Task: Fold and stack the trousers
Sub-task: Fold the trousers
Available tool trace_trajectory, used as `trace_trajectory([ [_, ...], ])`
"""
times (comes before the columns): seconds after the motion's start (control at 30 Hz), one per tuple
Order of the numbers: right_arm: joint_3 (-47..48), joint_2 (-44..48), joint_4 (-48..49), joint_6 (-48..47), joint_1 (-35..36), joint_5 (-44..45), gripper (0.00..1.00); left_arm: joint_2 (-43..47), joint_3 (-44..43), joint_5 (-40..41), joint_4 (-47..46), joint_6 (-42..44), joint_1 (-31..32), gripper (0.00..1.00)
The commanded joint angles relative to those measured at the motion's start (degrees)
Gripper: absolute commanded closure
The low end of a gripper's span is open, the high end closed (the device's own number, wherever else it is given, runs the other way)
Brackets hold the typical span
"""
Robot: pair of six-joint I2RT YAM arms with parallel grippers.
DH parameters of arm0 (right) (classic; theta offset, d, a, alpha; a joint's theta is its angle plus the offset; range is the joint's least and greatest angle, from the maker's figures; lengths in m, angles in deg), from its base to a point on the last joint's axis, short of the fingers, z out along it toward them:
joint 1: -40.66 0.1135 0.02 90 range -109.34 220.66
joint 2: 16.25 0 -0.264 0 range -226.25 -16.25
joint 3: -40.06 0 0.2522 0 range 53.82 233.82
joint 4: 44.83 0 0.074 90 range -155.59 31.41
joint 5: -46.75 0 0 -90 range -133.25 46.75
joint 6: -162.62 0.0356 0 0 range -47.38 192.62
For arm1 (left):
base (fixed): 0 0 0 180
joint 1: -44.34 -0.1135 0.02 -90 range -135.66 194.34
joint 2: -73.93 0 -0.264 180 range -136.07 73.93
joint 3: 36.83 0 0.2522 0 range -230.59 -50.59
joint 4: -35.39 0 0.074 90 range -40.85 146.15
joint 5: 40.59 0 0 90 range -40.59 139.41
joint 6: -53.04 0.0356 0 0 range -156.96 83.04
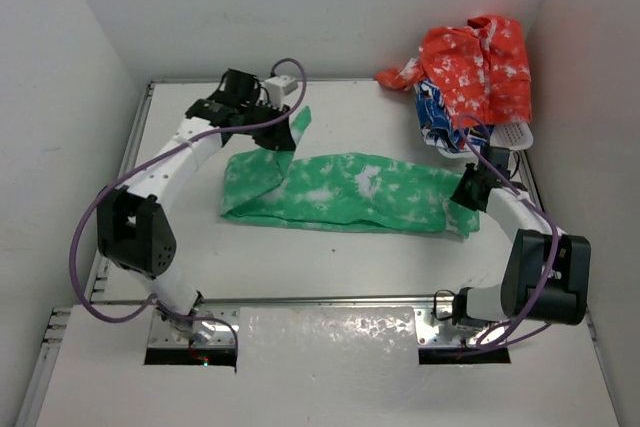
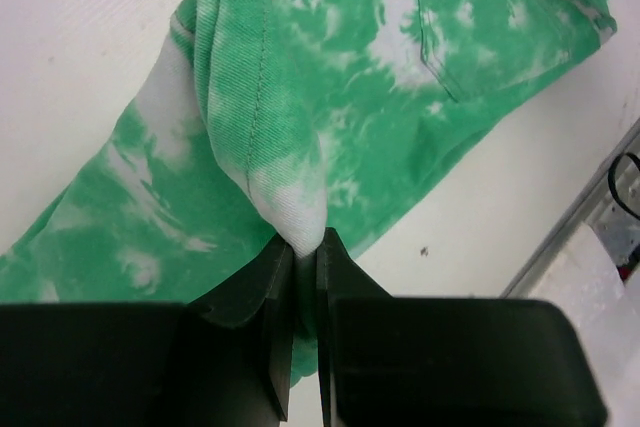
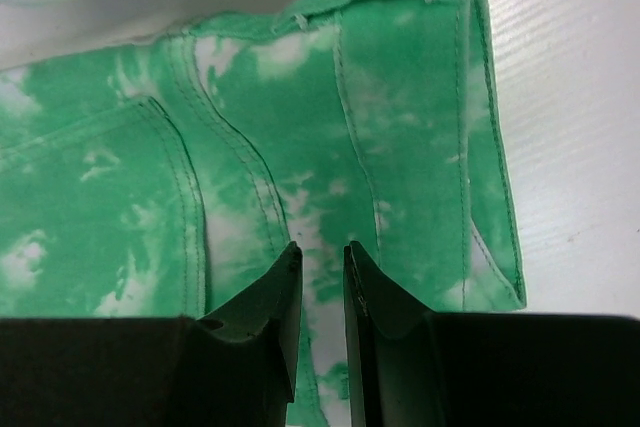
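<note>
The trousers (image 1: 340,192) lay across the table (image 1: 350,267). The left gripper (image 2: 303,252) was clamped on the lifted leg end; the right gripper (image 3: 322,267) hovered slightly open over the waist. I'd carry that leg over slowly, keeping edges lined up.

White links (image 1: 170,159), black joints (image 1: 135,232), purple cables (image 1: 75,242); end effector fingers (image 2: 250,292) black, wedge-shaped.

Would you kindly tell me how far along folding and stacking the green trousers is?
Done: the trousers lie as one long band, legs apparently together. In hand: the left gripper pinches a lifted leg end, and the right gripper is empty, slightly open over the waistband end. Left: folding them across and stacking; neither shows yet.
</note>
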Motion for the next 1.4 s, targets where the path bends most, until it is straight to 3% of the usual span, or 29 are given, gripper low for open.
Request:
trace_trajectory([
  [0.0, -0.9, 1.8, 2.1, 1.8, 0.6, -0.4, 0.79, -2.7, -0.2, 3.0, -9.7, -6.2, 4.3, 1.00],
  [0.27, -0.2, 4.1, -0.3, 1.8, 1.4, 1.6, 0.79, -9.9, 0.5, 4.3, -16.2, -11.2, 13.4, 1.00],
  [0.33, -0.2, 4.7, -0.5, 1.7, 1.9, 1.9, 0.77, -11.6, 0.8, 3.8, -16.1, -10.3, 15.7, 0.76],
  [0.37, 0.2, 4.8, -0.6, 1.1, 2.3, 1.7, 0.71, -12.0, 1.1, 3.4, -15.7, -8.2, 16.7, 0.63],
  [0.4, 0.6, 4.8, -0.8, 0.5, 2.4, 1.5, 0.66, -12.4, 1.1, 3.1, -14.7, -7.1, 17.8, 0.37],
  [0.5, 3.3, 4.8, -2.6, -2.8, 2.5, 1.3, 0.53, -13.2, -1.1, 3.7, -9.4, 2.2, 24.3, 0.10],
  [0.57, 5.7, 5.0, -3.3, -4.6, 2.5, 1.1, 0.49, -12.3, -4.9, 3.9, -5.9, 8.2, 25.9, 0.02],
  [0.67, 9.5, 4.9, -4.3, -5.8, 3.3, 0.2, 0.46, -7.4, -8.5, 7.2, -3.1, 13.2, 24.7, 0.00],
  [0.73, 11.9, 4.4, -4.8, -5.9, 4.7, 0.4, 0.45, -3.0, -8.9, 9.5, -2.2, 11.8, 21.6, 0.00],
  [0.8, 12.6, 4.1, -4.4, -5.9, 7.0, 0.1, 0.44, 0.5, -6.1, 6.9, -2.6, 7.1, 10.5, 0.02],
  [0.83, 12.6, 3.6, -3.7, -4.6, 7.3, -0.4, 0.44, 2.1, -1.8, 4.5, -2.9, 3.4, 1.6, 0.18],
  [0.93, 11.9, 2.7, -3.7, -2.8, 7.3, -0.6, 0.43, 2.2, 5.6, 3.7, 0.9, 1.9, -9.4, 0.62],
  [0.97, 11.6, 2.2, -4.4, -2.3, 7.3, -0.6, 0.42, 0.3, 8.0, 1.1, 3.5, 3.5, -15.2, 0.65],
  [1.1, 11.1, 1.6, -5.1, -2.2, 7.3, -2.2, 0.38, -1.5, 16.5, -1.3, -0.3, 5.0, -16.4, 0.22],
  [1.13, 11.1, 1.6, -5.4, -2.3, 7.3, -2.3, 0.38, -2.6, 17.4, -1.9, -1.4, 4.6, -16.4, 0.18],
  [1.27, 10.7, 1.7, -7.3, -2.7, 6.8, -1.7, 0.36, -7.1, 20.6, 3.0, -5.0, 2.9, -17.9, 0.15],
  [1.37, 9.9, 1.6, -8.7, -2.3, 5.6, -1.6, 0.36, -10.1, 21.4, 3.3, -6.5, 2.6, -18.4, 0.21],
])
